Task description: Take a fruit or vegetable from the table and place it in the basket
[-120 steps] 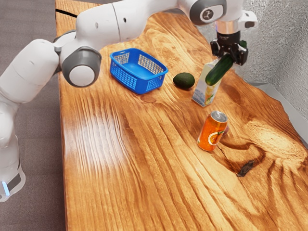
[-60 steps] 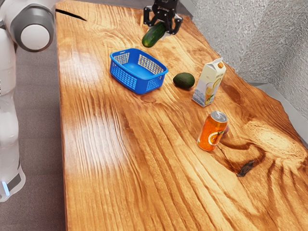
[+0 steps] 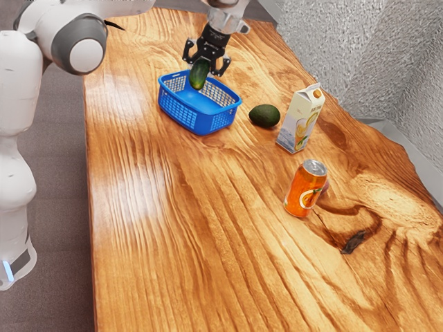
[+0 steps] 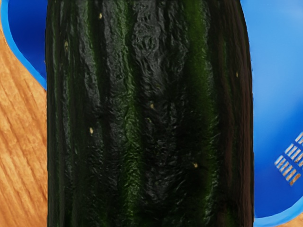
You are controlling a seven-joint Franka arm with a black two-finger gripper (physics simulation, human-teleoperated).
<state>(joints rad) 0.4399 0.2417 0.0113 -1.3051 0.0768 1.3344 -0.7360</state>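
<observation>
The small purplish thing (image 3: 326, 186) behind the orange metal drink can (image 3: 302, 190) is mostly hidden. Fine lettering on the white-and-yellow juice carton (image 3: 296, 124) is too small to read. In the wrist view, the dark green ridged cucumber (image 4: 150, 113), itself cut off, hides part of the blue plastic basket (image 4: 279, 118).

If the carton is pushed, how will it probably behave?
The carton stands tall on a narrow base, so a push near its top would probably tip it. Its flat sides make rolling unlikely; pushed low, it may slide.

Dark avocado (image 3: 264, 116) near an upright juice carton (image 3: 299, 123); upright orange can (image 3: 303, 190); purplish thing (image 3: 326, 185) behind it
</observation>
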